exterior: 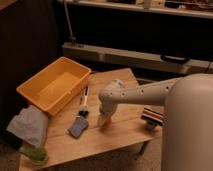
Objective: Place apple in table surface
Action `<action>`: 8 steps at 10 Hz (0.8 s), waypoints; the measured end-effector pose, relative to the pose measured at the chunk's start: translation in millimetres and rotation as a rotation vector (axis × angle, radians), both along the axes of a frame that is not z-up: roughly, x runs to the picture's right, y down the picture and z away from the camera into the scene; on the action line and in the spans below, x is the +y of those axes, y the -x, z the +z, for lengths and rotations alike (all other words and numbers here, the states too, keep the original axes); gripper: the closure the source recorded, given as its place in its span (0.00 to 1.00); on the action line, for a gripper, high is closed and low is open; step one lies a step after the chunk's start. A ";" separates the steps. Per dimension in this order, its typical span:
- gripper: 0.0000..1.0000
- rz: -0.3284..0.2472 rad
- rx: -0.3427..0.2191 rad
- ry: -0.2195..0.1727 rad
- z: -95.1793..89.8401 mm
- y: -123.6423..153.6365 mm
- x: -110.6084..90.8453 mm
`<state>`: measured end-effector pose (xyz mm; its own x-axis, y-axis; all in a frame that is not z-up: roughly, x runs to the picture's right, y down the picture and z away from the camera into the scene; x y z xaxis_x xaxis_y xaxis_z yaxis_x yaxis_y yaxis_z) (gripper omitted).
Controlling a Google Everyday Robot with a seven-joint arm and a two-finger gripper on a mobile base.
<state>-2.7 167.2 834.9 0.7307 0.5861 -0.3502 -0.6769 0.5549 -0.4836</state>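
Observation:
My gripper (103,120) points straight down at the end of the white arm (145,92) and sits low over the middle of the light wooden table surface (122,137). A small orange-tan patch shows at the gripper's tip, touching or just above the wood; it may be the apple (102,123), mostly hidden by the gripper. The gripper is right of the grey-blue pad (77,128) and well clear of the yellow bin (52,87).
The yellow bin stands on the table's left part. A black-and-white tool (84,99) lies between the bin and the gripper, above the pad. A grey cloth (29,125) and a green object (34,154) sit at the left corner. A dark striped object (152,116) lies at the right edge.

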 end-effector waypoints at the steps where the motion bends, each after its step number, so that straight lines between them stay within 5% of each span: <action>1: 0.60 -0.010 0.018 0.007 0.4 7.3 5.3; 3: 0.42 -0.007 0.054 -0.002 -0.3 3.5 10.5; 8: 0.40 0.000 0.083 0.034 -1.9 3.7 17.5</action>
